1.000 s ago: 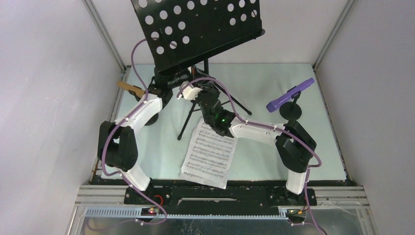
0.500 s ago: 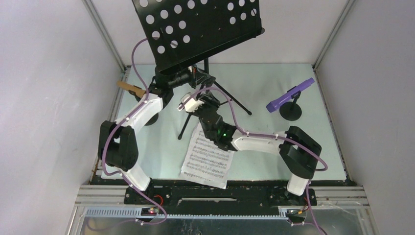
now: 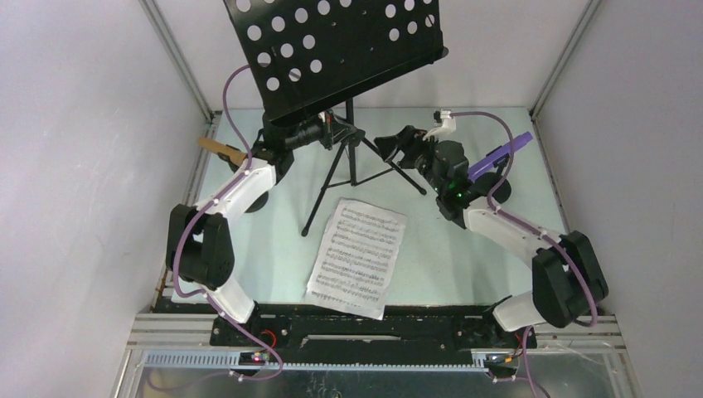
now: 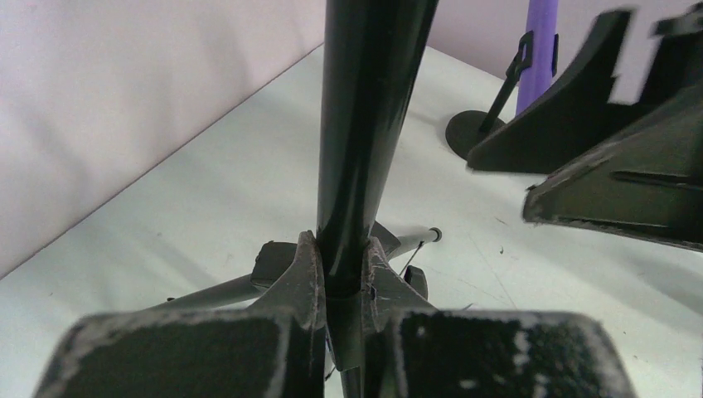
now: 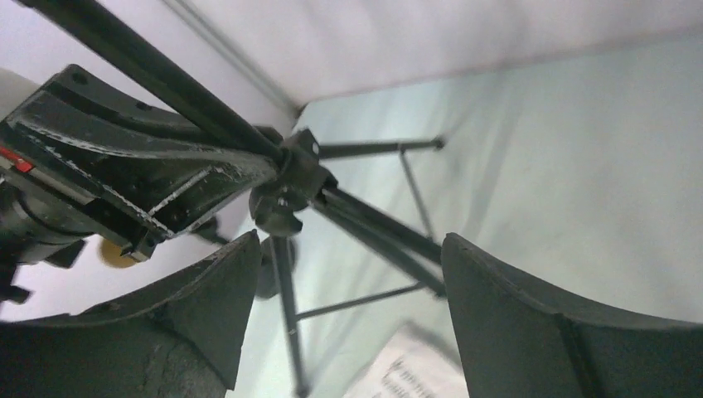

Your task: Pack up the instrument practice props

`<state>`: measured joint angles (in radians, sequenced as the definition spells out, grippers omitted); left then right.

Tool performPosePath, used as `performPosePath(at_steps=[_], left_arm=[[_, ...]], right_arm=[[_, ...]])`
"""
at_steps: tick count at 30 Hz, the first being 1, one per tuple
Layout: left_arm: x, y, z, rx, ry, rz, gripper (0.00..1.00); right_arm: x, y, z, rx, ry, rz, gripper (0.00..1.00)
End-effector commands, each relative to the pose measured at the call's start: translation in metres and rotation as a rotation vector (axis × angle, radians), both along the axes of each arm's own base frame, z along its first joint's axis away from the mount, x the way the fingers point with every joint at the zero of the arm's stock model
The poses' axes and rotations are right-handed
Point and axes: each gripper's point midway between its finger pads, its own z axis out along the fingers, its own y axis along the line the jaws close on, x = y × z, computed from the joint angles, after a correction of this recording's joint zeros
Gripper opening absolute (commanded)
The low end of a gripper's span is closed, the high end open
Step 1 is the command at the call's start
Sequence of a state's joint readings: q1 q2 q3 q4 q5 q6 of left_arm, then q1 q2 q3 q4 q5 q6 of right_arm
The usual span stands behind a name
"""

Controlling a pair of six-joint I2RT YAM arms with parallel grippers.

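Note:
The black perforated music rack (image 3: 332, 50) stands on its tripod legs (image 3: 365, 170) at the back of the table. My left gripper (image 3: 333, 133) (image 4: 340, 274) is shut on the stand's black pole (image 4: 365, 124) just above the leg hub. My right gripper (image 3: 394, 145) (image 5: 350, 240) hangs open to the right of the tripod with nothing between its fingers, facing the hub (image 5: 286, 178). White sheet-music pages (image 3: 356, 257) lie flat in front of the stand. A purple microphone (image 3: 496, 156) rests on a black holder behind my right arm. A tan microphone (image 3: 220, 148) sticks out at the left.
The purple microphone's round base (image 4: 472, 133) sits on the table at the right, partly hidden by my right arm in the top view. Grey walls and metal frame rails (image 3: 178, 66) close in the table on three sides. The left arm's elbow (image 3: 199, 245) sits near the left edge.
My right arm has swung from in front of the stand, over the sheet music, round to the stand's right side, and its jaws have opened wide. The left gripper has kept its hold.

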<state>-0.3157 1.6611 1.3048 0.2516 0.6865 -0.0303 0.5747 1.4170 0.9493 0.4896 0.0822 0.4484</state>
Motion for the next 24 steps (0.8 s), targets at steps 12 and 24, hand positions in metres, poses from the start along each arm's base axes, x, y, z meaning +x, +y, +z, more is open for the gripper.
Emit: performPosePath(at_steps=[12, 24], left_arm=[[0.015, 0.006, 0.009, -0.020, 0.031, 0.060, 0.07], [0.013, 0.001, 0.006, -0.007, 0.031, 0.052, 0.07]], right_arm=[[-0.013, 0.045, 0.002, 0.737, 0.485, 0.436, 0.84], [0.002, 0.066, 0.002, 0.735, 0.511, 0.442, 0.72]])
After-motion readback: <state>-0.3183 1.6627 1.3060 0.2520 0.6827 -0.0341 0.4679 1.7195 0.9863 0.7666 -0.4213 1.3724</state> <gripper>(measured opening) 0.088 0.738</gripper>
